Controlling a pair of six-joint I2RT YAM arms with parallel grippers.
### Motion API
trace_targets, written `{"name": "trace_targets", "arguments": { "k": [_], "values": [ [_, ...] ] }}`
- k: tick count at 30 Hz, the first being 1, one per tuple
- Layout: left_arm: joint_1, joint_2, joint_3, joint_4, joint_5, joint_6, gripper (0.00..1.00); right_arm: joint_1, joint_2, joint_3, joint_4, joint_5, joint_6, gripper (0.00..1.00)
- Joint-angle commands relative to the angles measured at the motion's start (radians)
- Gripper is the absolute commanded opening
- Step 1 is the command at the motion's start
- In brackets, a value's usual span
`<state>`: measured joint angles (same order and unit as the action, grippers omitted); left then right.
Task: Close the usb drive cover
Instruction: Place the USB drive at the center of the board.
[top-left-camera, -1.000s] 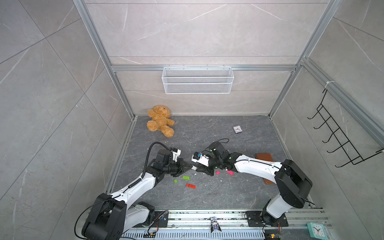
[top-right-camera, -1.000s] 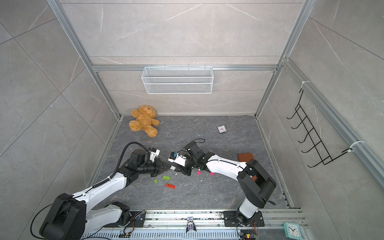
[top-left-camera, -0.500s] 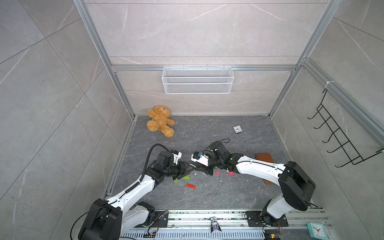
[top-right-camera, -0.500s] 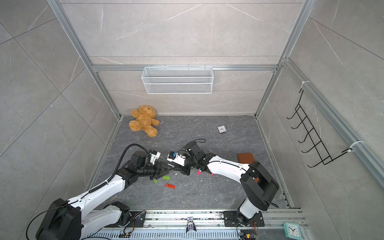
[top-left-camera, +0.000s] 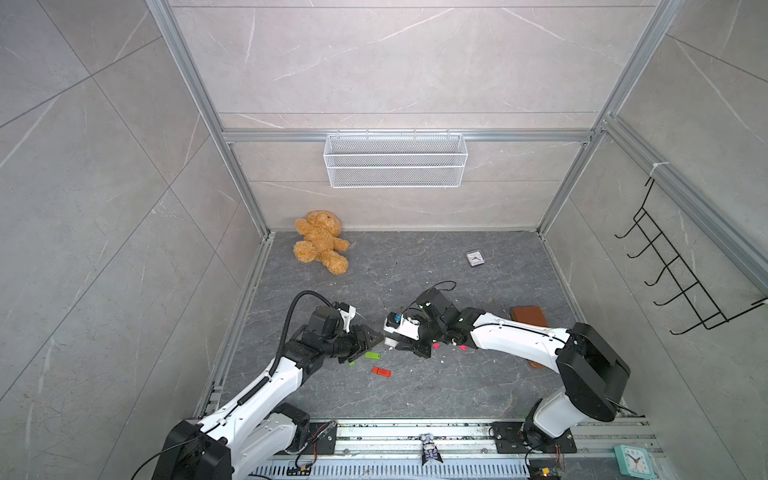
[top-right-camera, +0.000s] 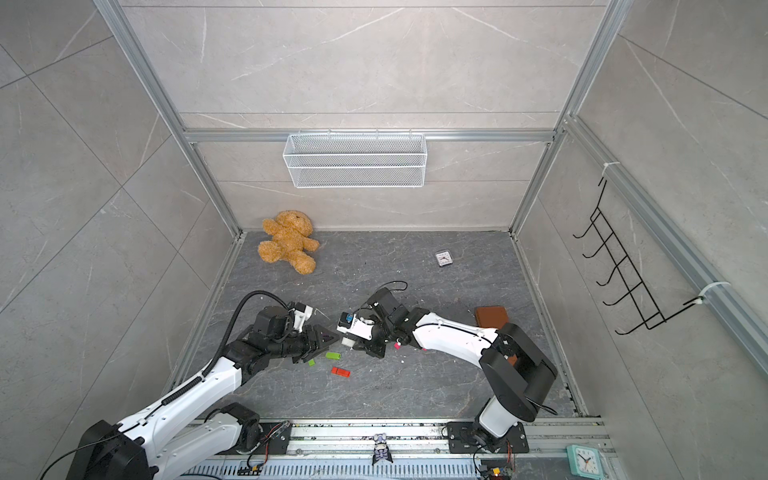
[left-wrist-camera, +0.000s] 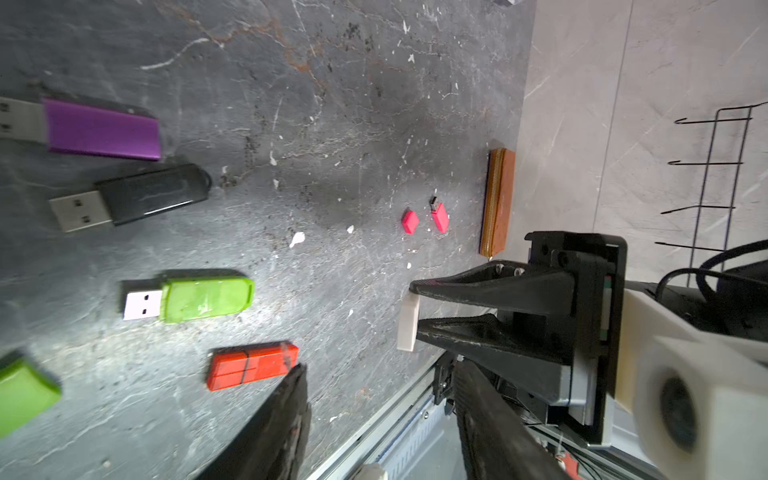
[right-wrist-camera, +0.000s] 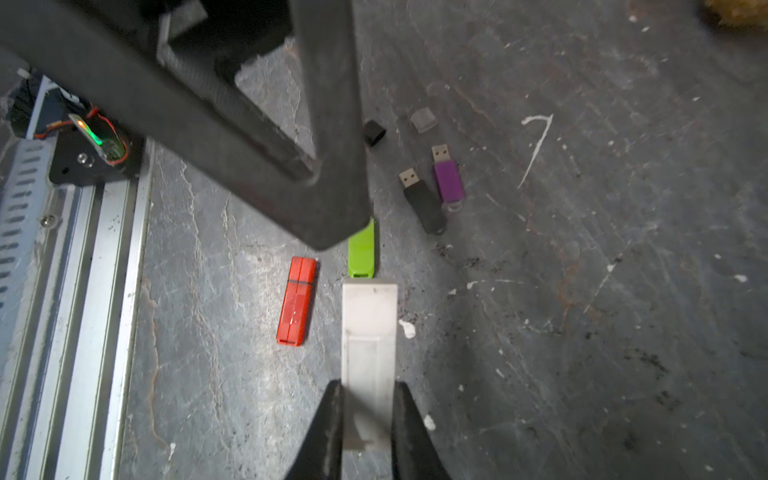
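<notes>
My right gripper (right-wrist-camera: 368, 399) is shut on a white usb drive (right-wrist-camera: 369, 332), held about a hand's width above the floor. Its free end sticks out past the fingertips and no metal plug shows on it. In the left wrist view the same white drive (left-wrist-camera: 408, 322) sits crosswise between the right gripper's black fingers (left-wrist-camera: 478, 291). My left gripper (left-wrist-camera: 382, 415) stands open and empty, a short way off the drive's free end. In both top views the left gripper (top-left-camera: 368, 338) faces the right gripper (top-left-camera: 392, 343) across a small gap.
On the floor below lie a green drive (left-wrist-camera: 195, 297) with bare plug, a green cap (left-wrist-camera: 23, 392), a capped red drive (left-wrist-camera: 251, 365), and black (left-wrist-camera: 137, 197) and purple (left-wrist-camera: 95, 129) uncapped drives. A pink drive (left-wrist-camera: 439, 216), its cap (left-wrist-camera: 409, 221) and a brown pouch (left-wrist-camera: 496, 203) lie farther right. A teddy bear (top-left-camera: 320, 241) sits at the back.
The left gripper, shut at the white drive's end a second ago, has opened and drawn back only slightly. The right gripper still holds the drive in place.
</notes>
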<state>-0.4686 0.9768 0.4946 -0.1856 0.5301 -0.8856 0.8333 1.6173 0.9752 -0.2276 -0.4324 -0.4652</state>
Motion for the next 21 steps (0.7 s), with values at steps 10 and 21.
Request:
{"name": "trace_targets", "arguments": {
  "k": [10, 21],
  "values": [
    [0.094, -0.133, 0.082, -0.213, -0.122, 0.094, 0.58, 0.097, 0.131, 0.13, -0.184, 0.136, 0.012, 0.13],
    [0.293, -0.177, 0.05, -0.261, -0.042, 0.074, 0.57, 0.159, 0.272, 0.272, -0.323, 0.262, 0.048, 0.13]
  ]
}}
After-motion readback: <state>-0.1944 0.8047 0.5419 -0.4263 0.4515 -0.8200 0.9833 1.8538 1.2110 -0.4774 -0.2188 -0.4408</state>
